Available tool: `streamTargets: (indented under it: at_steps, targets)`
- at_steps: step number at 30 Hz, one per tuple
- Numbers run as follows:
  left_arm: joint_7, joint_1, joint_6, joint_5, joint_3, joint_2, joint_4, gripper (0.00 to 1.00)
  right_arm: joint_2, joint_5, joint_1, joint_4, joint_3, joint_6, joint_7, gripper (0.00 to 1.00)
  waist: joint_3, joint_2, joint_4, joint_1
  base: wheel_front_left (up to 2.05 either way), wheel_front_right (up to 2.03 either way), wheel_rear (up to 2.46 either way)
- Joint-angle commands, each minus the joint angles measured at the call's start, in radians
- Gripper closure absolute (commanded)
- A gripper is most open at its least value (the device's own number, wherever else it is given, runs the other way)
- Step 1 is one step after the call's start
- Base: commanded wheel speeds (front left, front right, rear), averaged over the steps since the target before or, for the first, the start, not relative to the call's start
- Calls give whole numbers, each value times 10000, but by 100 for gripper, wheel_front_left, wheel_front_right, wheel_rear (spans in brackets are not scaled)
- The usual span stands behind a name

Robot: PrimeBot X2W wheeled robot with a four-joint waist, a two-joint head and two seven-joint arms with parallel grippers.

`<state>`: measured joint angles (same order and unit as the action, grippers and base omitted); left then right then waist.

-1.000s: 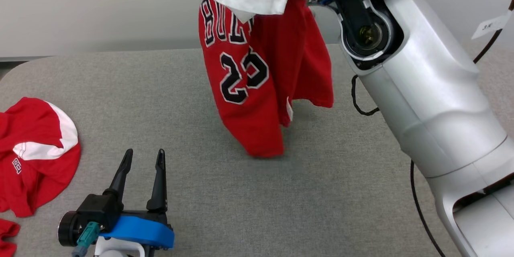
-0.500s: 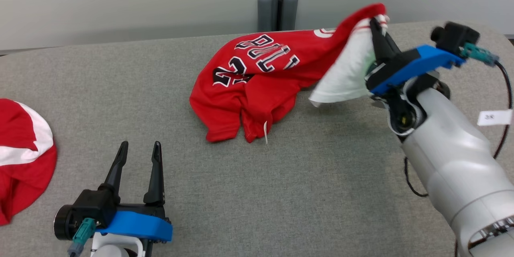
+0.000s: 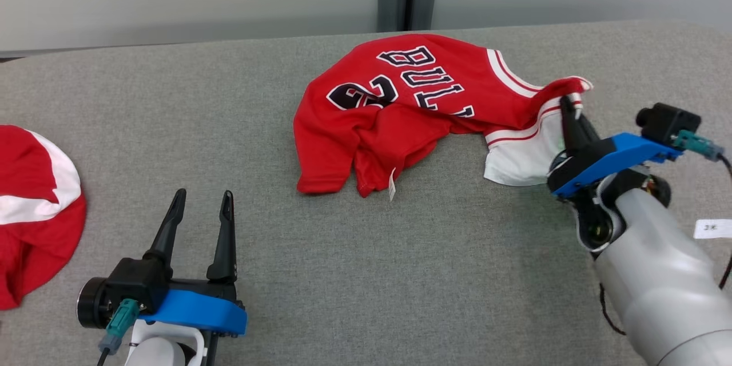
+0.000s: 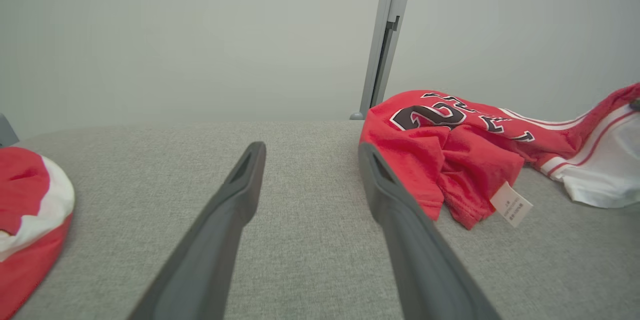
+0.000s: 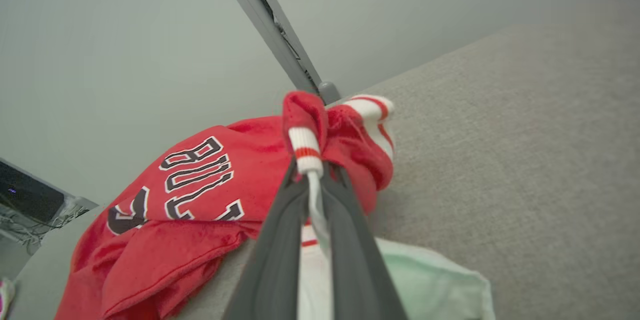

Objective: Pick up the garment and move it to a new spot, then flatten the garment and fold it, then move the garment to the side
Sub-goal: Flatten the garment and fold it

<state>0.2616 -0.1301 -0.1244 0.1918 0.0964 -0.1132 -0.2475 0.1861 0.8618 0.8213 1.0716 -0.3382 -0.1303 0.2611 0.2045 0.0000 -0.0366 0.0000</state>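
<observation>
grey felt table [image 3: 400,274] before a pale wall. a second ago we held the red garment [image 3: 394,120] hanging in the air; now most of it lies crumpled at the table's far middle, its white-trimmed edge pinched tight in our right pincer [image 3: 567,104]. our left pincer [image 3: 205,194] waits wide and empty. we judge the move nearly done; flattening comes next.

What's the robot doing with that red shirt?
The robot's right tool is pinching one edge of the red jersey, which lies crumpled on the grey table. Its left tool is open near the front, holding nothing. Another red and white garment sits at the far left. The jersey isn't flattened or folded yet.
</observation>
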Motion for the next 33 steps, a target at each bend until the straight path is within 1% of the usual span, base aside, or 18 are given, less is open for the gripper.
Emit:
streamTargets:
  at_steps: [1,3,5,9,10,12,15,18,20,23,26,31,32,33]
  targets:
    - [51,-3,-67,-58,-7,-33,-20,0,-51,26,-254,-256,-84,-8,-6,100,-78,0,-18,0,0,0,0]
    - [51,103,-69,-25,-24,-26,-46,0,-77,111,-669,-1101,-248,-7,-246,100,-243,0,-41,0,0,0,0]
    - [51,242,-71,10,-57,-19,-65,0,-45,254,-1198,-2206,-321,-7,-608,100,-424,0,-91,0,0,0,0]
    - [51,420,-73,46,-118,7,-52,0,233,635,-2810,-4816,48,-7,-1760,100,-706,0,-205,0,0,0,0]
    - [50,450,-72,54,-142,5,-37,0,360,615,-3289,-5407,260,-7,-2072,100,-745,0,-234,0,0,0,0]
    - [51,533,-65,53,-190,9,12,0,679,164,-4150,-6325,959,-7,-2532,100,-771,0,-302,0,0,0,0]
    - [50,516,-63,20,-210,-11,103,0,521,-668,-5021,-7108,2257,-10,-3114,100,-656,0,-354,0,0,0,0]
    - [50,270,-67,-32,-122,-36,191,0,297,-1843,-5210,-7214,3490,-8,-3532,100,-374,0,-277,0,0,0,0]
    - [51,82,-71,-90,-21,-73,236,0,57,-2629,-4866,-7030,4013,-8,-3730,100,-115,0,-189,0,0,0,0]
    - [51,-163,-68,-97,72,-160,246,0,-273,-3423,-4166,-6543,4634,-8,-3844,100,299,0,6,0,0,0,0]
    - [51,-437,-71,-97,203,-195,256,0,-454,-4038,-3401,-5889,5093,-8,-3666,100,650,0,268,0,0,0,0]
    - [51,-693,-76,-93,345,-203,204,0,-298,-5053,-2391,-4684,5470,-8,-3134,100,966,0,607,0,0,0,0]
    - [51,-707,-77,-77,353,-197,174,0,-260,-5209,-2255,-4472,5478,-8,-3005,5,976,0,648,0,0,0,0]
    - [51,-723,-77,-65,369,-188,144,0,-168,-5461,-2163,-4282,5499,-7,-2832,0,968,0,682,0,0,0,0]
